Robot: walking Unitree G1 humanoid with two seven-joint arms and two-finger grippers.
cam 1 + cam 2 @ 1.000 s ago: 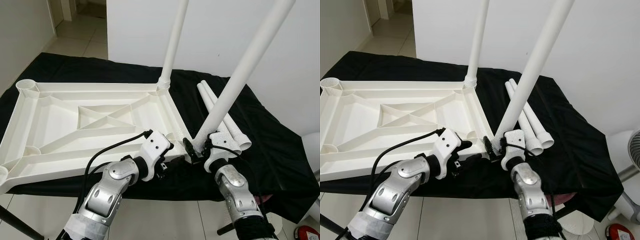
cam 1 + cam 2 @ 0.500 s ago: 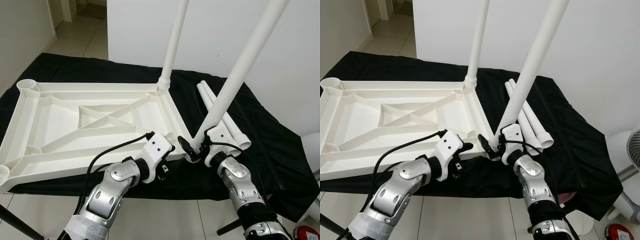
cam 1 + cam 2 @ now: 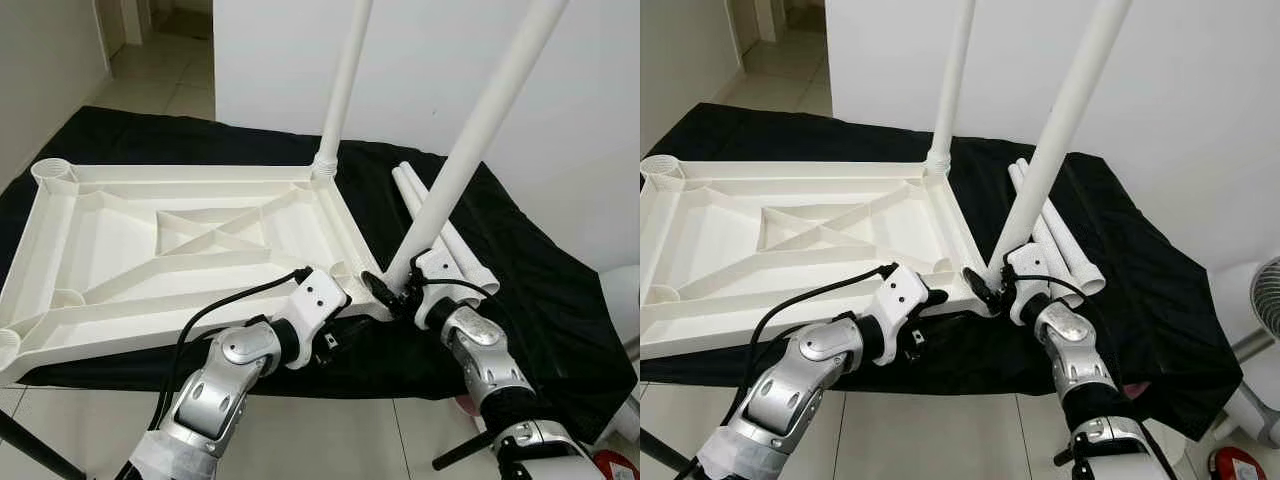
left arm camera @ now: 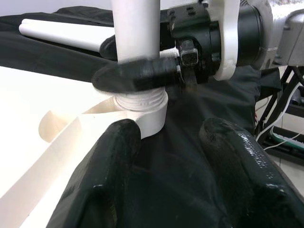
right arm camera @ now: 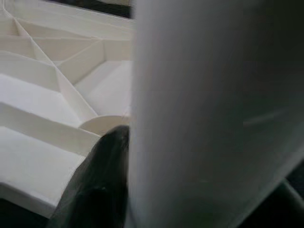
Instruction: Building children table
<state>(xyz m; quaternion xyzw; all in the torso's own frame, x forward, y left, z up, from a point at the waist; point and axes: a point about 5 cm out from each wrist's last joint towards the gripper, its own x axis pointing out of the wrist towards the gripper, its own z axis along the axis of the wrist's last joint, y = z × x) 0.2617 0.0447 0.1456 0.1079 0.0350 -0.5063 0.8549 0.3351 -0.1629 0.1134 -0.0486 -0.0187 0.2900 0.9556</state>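
Gripping the tilted leg [image 3: 470, 150] near its threaded end, your right tool [image 3: 393, 290] seats it in the tabletop [image 3: 200, 250] corner socket while your spread left tool [image 4: 166, 185] waits alongside.

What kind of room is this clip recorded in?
Probably a home room or hallway: pale tiled floor, plain white wall, and a black cloth-covered surface holding an upturned white plastic tabletop.
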